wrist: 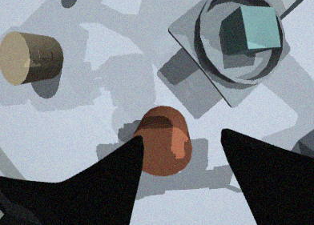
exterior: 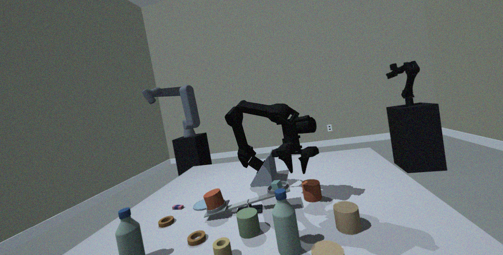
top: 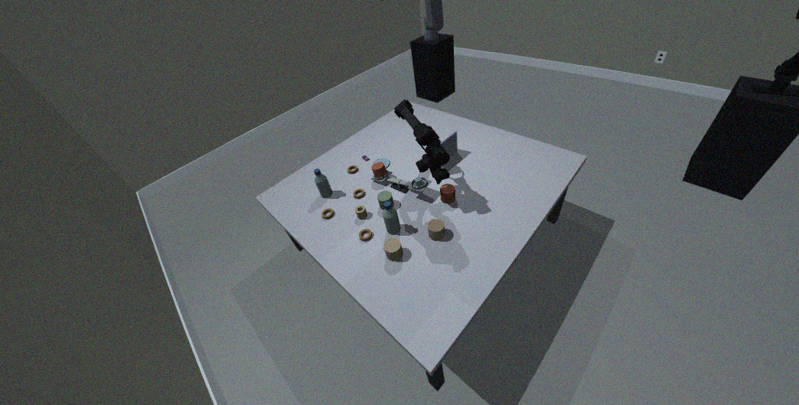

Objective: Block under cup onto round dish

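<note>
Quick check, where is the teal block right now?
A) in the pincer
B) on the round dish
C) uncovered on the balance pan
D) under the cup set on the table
C: the teal block sits bare on the balance pan; the open pincer holds nothing.

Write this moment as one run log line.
hand: open, empty, raised | lifted cup: on table beside balance | block: uncovered on balance pan | other cup: on balance
</note>
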